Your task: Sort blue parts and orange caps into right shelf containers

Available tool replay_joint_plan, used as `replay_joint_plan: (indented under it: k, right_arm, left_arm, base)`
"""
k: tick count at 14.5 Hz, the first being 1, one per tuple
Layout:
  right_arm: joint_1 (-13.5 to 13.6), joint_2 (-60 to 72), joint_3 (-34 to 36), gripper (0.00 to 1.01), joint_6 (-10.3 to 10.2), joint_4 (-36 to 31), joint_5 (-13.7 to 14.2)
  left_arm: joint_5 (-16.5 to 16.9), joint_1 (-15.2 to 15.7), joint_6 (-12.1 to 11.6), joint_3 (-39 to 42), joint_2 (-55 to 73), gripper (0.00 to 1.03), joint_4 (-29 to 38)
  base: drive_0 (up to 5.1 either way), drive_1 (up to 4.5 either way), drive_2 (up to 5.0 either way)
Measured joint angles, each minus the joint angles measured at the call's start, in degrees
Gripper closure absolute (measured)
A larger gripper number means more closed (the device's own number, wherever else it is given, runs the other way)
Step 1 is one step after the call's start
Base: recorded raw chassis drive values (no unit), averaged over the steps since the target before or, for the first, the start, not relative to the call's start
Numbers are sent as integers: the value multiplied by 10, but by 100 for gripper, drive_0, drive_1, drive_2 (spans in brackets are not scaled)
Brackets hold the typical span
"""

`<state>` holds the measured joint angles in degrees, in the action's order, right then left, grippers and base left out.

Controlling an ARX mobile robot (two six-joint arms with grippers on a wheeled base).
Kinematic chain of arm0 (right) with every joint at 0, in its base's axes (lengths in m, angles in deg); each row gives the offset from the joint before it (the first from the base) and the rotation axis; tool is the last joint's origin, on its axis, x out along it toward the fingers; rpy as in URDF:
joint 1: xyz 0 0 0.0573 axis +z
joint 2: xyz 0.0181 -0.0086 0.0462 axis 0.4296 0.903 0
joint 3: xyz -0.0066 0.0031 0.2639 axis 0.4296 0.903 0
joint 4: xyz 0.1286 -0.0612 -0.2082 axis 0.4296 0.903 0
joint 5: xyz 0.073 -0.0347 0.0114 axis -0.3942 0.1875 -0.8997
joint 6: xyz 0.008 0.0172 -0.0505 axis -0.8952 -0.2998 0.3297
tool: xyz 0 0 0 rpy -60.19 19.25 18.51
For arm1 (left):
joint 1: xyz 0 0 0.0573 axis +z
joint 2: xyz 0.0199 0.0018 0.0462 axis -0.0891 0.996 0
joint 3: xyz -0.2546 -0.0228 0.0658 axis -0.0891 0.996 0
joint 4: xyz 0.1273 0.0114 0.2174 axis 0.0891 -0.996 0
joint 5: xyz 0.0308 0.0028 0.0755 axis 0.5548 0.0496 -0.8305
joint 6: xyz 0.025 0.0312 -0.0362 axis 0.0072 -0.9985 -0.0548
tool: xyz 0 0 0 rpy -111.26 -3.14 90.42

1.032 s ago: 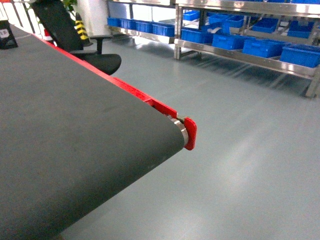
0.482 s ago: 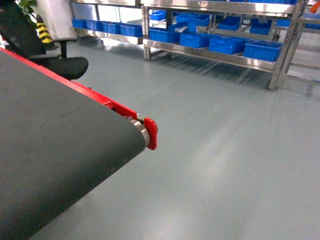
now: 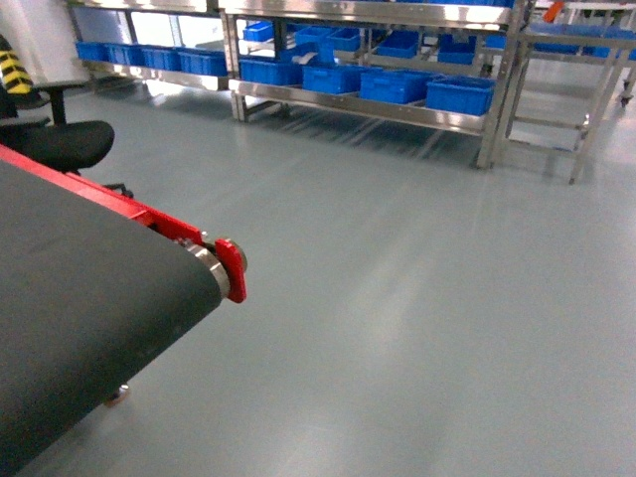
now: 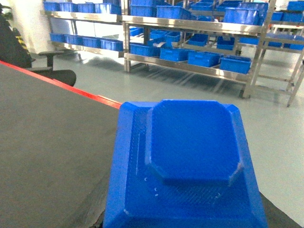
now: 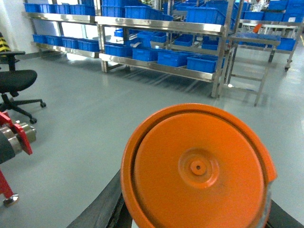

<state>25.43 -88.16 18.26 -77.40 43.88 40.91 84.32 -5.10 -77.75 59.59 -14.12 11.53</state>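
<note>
All views face steel shelving (image 3: 358, 70)

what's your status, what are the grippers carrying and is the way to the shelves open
Left wrist view filled by blue part, right by orange cap; fingers unseen. Shelf bins ahead across bare floor. Conveyor end close on left.

Dark grey conveyor belt (image 3: 79, 308) edged by a red side rail (image 3: 149, 221). Pale grey-green glossy floor (image 3: 417, 298). At twelve o'clock, silver steel shelving (image 3: 368, 99) with blue plastic bins (image 3: 397, 87). Blue square moulded part (image 4: 183, 161); orange round plastic cap (image 5: 197, 168); black office chair (image 3: 55, 144).
</note>
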Motion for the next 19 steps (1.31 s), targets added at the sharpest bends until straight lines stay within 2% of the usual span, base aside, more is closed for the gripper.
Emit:
replay_joint_plan:
  k: [19]
  right_arm:
    - [0, 0, 0, 57, 0, 0, 0]
  left_arm:
    - [0, 0, 0, 0, 0, 60, 0]
  base:
    - [-158, -158, -158]
